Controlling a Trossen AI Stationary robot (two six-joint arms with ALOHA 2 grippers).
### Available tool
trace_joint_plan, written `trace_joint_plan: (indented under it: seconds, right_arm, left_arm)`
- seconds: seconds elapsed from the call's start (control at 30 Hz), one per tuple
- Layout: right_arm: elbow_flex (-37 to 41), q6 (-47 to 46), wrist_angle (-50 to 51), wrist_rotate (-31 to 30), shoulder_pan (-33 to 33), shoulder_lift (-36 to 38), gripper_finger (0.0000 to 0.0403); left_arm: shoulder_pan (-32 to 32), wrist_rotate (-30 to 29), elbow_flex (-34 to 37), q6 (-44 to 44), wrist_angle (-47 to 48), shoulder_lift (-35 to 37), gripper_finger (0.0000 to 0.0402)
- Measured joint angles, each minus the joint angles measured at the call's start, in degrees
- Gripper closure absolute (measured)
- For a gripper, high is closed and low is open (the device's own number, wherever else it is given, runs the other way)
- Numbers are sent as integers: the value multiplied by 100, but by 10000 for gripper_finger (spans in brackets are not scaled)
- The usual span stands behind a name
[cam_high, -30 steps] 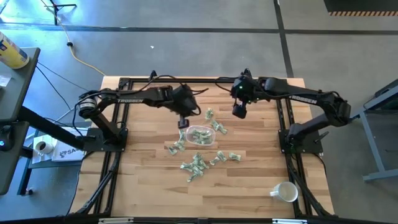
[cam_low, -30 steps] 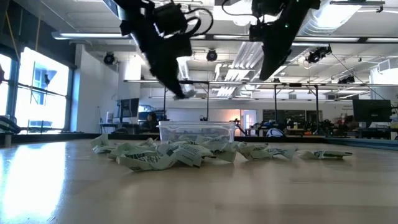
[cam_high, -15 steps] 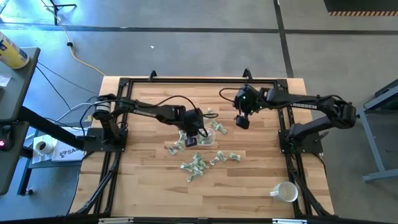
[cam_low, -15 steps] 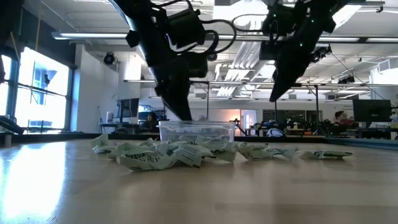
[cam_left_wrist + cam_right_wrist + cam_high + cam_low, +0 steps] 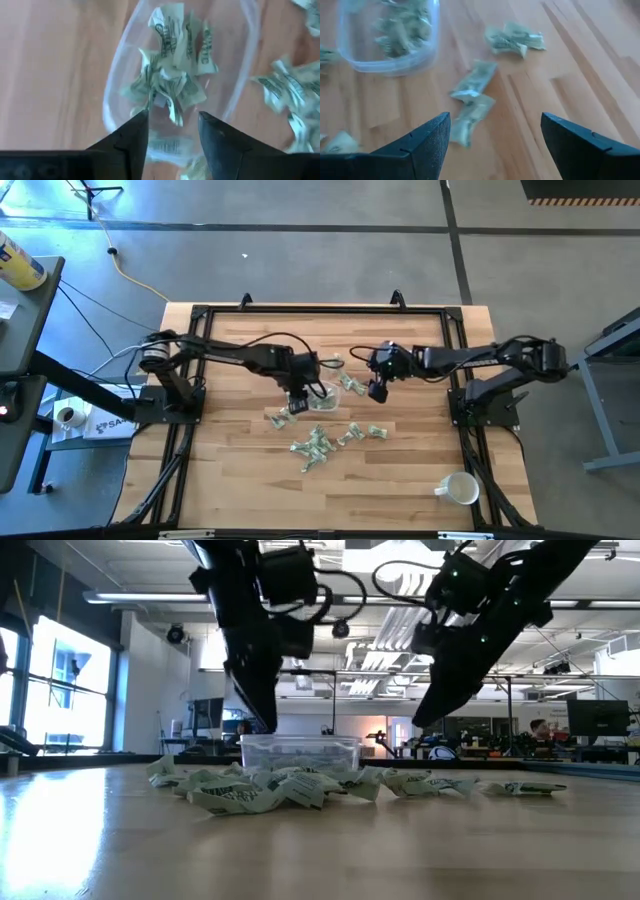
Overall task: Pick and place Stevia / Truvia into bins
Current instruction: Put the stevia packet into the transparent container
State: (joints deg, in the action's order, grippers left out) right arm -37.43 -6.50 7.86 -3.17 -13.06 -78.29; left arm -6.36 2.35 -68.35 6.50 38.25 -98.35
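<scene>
— What is seen of the robot's build?
— Two dark, slim, jointed arms are mounted on black frame rails; loose black cables are looped along the left arm (image 5: 230,355).
— And the right arm (image 5: 480,358)?
— A small green light is carried near its wrist, and its fingers (image 5: 420,145) are seen as matte black wedges.

A wooden table (image 5: 240,480) is carrying loose sweetener packets (image 5: 318,445) (crumpled, green and white), a clear container (image 5: 322,396) and 1 white mug (image 5: 459,488).
</scene>
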Motion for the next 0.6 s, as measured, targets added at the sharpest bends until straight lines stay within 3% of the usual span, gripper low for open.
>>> trace_joint_plan:
  seconds: [0.2,0.6]
  right_arm:
    - [-2,-318,35,254,71,-336,102]
    - [-2,-567,-349,-218,464,-1159,102]
  left_arm:
    - [-90,-720,2,-370,341,735,199]
    - [-861,-1035,4,-370,1040,1871,229]
